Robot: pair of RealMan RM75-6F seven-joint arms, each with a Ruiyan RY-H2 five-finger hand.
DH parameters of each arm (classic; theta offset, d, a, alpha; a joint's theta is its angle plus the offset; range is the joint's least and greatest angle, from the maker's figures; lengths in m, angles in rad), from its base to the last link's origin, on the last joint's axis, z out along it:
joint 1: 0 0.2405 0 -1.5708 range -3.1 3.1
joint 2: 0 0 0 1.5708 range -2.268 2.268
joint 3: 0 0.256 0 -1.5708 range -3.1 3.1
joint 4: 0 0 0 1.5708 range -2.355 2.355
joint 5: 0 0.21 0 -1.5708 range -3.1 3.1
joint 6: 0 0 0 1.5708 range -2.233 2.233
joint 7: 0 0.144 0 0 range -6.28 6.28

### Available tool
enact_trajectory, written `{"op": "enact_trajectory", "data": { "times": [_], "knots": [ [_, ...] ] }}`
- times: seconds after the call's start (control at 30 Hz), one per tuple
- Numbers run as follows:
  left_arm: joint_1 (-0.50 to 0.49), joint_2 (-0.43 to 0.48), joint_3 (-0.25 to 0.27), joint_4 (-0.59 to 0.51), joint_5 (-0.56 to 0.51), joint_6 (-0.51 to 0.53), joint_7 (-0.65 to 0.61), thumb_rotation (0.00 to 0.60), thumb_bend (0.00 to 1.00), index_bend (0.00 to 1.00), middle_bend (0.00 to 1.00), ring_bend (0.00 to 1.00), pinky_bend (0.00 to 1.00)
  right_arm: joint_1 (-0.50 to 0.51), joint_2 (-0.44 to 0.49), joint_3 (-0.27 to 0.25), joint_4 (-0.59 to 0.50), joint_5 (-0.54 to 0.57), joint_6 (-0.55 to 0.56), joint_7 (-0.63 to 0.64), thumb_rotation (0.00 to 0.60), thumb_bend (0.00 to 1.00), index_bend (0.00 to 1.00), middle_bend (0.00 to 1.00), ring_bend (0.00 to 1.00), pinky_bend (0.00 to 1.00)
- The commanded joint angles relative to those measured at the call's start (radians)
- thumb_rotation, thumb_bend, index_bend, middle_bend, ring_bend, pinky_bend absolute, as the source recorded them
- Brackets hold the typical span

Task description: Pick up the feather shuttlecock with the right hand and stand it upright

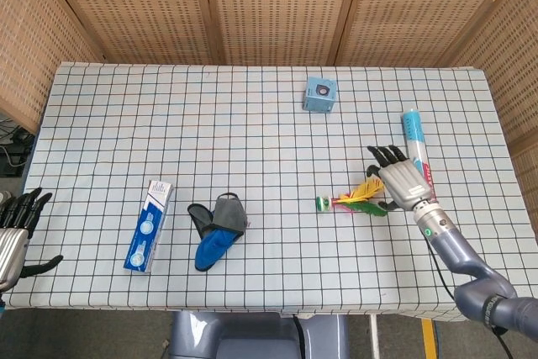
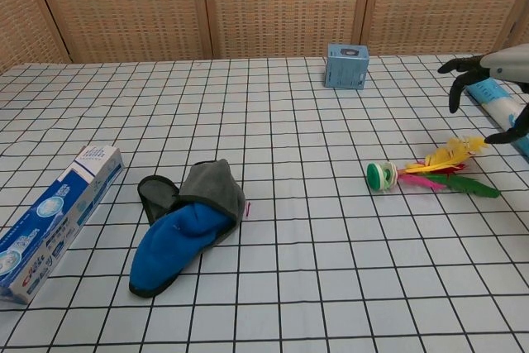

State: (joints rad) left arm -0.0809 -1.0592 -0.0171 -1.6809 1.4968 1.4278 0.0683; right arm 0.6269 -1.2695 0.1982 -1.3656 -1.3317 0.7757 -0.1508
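You've got one of each on the counter [image 1: 109, 115]: one feather shuttlecock [image 1: 353, 198], one toothpaste box [image 1: 149, 225], one blue-and-grey cloth bundle [image 1: 217, 229], one small blue box [image 1: 319, 94], one light-blue tube [image 1: 417, 160]. The shuttlecock lies flat on its side right of centre, green-and-white base pointing to 9 o'clock, yellow, pink and green feathers fanning toward 3 o'clock. Your right hand [image 1: 401, 179] hovers at the feather end, just off toward 2 o'clock from the shuttlecock, fingers partly curled and empty; in the chest view that right hand [image 2: 489, 80] sits clearly above the feathers [image 2: 450, 168], no contact visible. The tube lies lengthwise just beyond the hand toward 1 o'clock. The small blue box stands at 11 o'clock from the shuttlecock, well apart. The cloth bundle is off at 9 o'clock, toothpaste box further out the same way. Your left hand [image 1: 15, 231] hangs off the counter's left edge, fingers apart, holding nothing.
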Motion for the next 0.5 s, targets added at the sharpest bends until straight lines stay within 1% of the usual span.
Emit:
{"op": "enact_trajectory", "data": {
  "times": [0.03,0.17,0.23,0.5],
  "knots": [
    [-0.007,-0.007,-0.004,0.002,-0.016,-0.013,0.013,0.6,0.0,0.0,0.0,0.0,0.0,0.057,-0.07,-0.009,0.1,0.034,-0.06,-0.031,0.6,0.45,0.39,0.0,0.0,0.0],
    [-0.012,-0.013,-0.008,0.003,-0.033,-0.024,0.026,0.6,0.0,0.0,0.0,0.0,0.0,0.084,-0.102,-0.017,0.157,0.06,-0.092,-0.042,0.6,0.53,0.42,0.0,0.0,0.0],
    [-0.013,-0.015,-0.009,0.003,-0.04,-0.026,0.03,0.6,0.0,0.0,0.0,0.0,0.0,0.091,-0.111,-0.022,0.173,0.071,-0.101,-0.047,0.6,0.54,0.43,0.0,0.0,0.0],
    [-0.018,-0.019,-0.011,0.002,-0.054,-0.032,0.04,0.6,0.0,0.0,0.0,0.0,0.0,0.106,-0.127,-0.045,0.194,0.081,-0.11,-0.051,0.6,0.55,0.44,0.0,0.0,0.0]
  ]
}}
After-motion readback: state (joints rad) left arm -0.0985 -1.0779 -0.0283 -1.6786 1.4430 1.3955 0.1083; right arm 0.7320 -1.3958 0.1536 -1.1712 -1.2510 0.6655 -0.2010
